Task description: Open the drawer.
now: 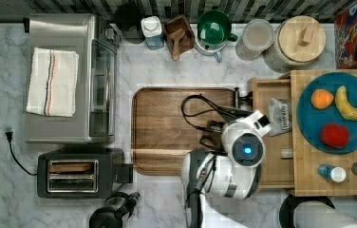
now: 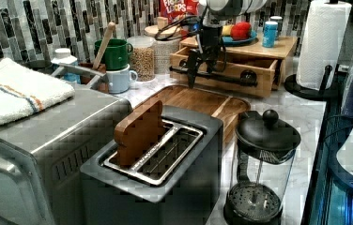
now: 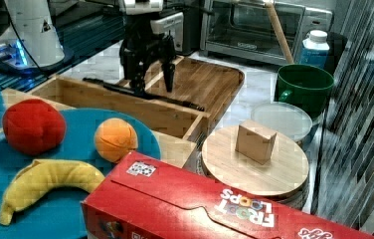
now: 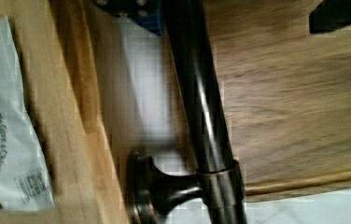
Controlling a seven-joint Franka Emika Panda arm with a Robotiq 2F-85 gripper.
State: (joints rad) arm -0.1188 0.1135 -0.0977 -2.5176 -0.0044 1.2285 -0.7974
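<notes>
Light wood makes the drawer (image 1: 267, 137), which stands pulled out from under a wooden block (image 1: 338, 130), toward a dark-brown tray (image 1: 167, 128) with rounded corners that lies flat on the white marble counter (image 1: 167, 66). Along the drawer's front runs a long black bar handle (image 2: 221, 77) on round posts, smooth and glossy in the wrist view (image 4: 199, 107). Inside the drawer lies a white paper packet (image 1: 280, 116) with small print that I cannot read.

Over this handle hangs the gripper (image 3: 152, 79), black, with its fingers (image 3: 167, 74) apart, one on each side of the bar and not closed on it. The white arm (image 1: 233, 166) covers part of the drawer in the top view, and black cables loop above the tray.

On the block above the drawer rests a round blue plate (image 3: 70, 199) with soft toy fruit: a red ball (image 3: 33, 124), an orange one (image 3: 115, 139) and a yellow banana (image 3: 50, 181). Behind the plate a red box (image 3: 210, 209) reads "FROOT LOOPS". Near the drawer's corner stands a jar with a round wooden lid (image 3: 254, 162), then a green mug (image 3: 304, 87). Beyond the tray, away from the drawer, stand a steel oven (image 1: 70, 78) with a striped towel (image 1: 53, 80) on top and a black toaster (image 2: 160, 154).
</notes>
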